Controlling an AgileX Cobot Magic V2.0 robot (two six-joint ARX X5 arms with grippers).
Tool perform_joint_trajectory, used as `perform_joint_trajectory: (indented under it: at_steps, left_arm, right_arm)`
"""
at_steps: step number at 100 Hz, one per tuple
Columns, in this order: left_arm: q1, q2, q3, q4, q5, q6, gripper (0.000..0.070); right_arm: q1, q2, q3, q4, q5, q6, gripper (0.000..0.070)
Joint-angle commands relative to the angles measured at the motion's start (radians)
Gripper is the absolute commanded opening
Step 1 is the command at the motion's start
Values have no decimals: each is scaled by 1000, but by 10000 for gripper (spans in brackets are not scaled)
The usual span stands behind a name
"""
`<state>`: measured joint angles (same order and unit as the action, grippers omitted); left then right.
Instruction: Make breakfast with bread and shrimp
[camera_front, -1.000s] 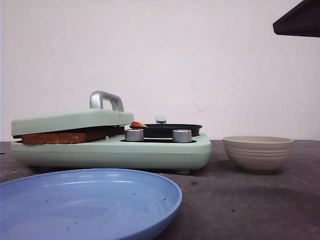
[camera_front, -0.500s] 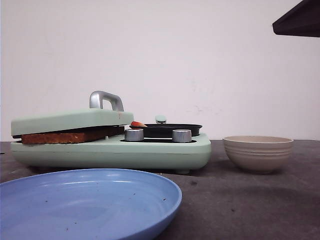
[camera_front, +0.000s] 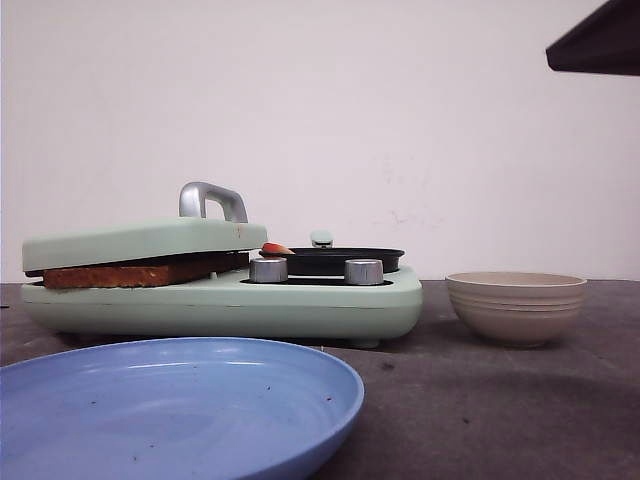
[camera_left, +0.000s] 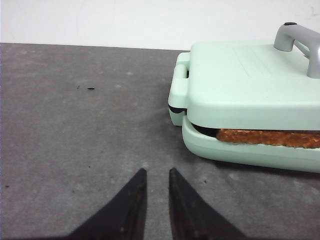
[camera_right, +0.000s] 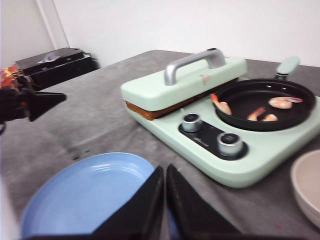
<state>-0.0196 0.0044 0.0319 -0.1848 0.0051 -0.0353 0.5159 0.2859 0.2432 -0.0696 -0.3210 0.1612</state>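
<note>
— Front view is showing what, exactly?
— Bread (camera_front: 135, 274) is sitting clamped under the lid (camera_front: 140, 240) of the green cooker (camera_front: 300, 305); a shrimp (camera_front: 275, 248) is peeking over the pan (camera_front: 340, 260) rim. A blue plate (camera_front: 170, 400) is lying in front, a beige bowl (camera_front: 515, 305) off to the right.
— And the grippers?
— Left gripper (camera_left: 156, 177) is hovering over bare table (camera_left: 75, 125) beside the cooker, fingers nearly together, gripping nothing. Right gripper (camera_right: 165, 175) is hanging above the plate, fingers pressed almost closed, empty. Three shrimp are lying in the pan.
</note>
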Motion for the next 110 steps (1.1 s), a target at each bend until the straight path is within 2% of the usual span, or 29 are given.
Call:
perform_joint_trajectory:
  at_steps: [1, 19, 28, 42, 50, 55, 68, 90, 110]
  left_arm:
    - [0, 0, -18, -3, 4, 16, 0]
    - [0, 0, -18, -3, 3, 16, 0]
    - [0, 0, -18, -3, 3, 16, 0]
    - [0, 0, -18, -3, 3, 16, 0]
    - [0, 0, -18, -3, 2, 16, 0]
    - [0, 0, -18, -3, 2, 16, 0]
    - [0, 0, -17, -3, 3, 16, 0]
    - [0, 0, -17, -3, 2, 16, 0]
    - [0, 0, -17, -3, 2, 16, 0]
  right_arm:
    - [-2, -19, 4, 9, 116, -16, 0]
    - [-49, -64, -11, 8, 480, -225, 0]
    - [-88, -90, -49, 2, 558, -248, 0]
    - [-148, -158, -167, 30, 553, -248, 0]
    - [-178, -230, -236, 0, 515, -243, 0]
    - [-198, -285, -230, -123, 478, -243, 0]
    - [-249, -282, -232, -110, 467, -252, 0]
    - [-258, -282, -232, -109, 478, -247, 0]
    - [-341, -282, -232, -109, 458, -247, 0]
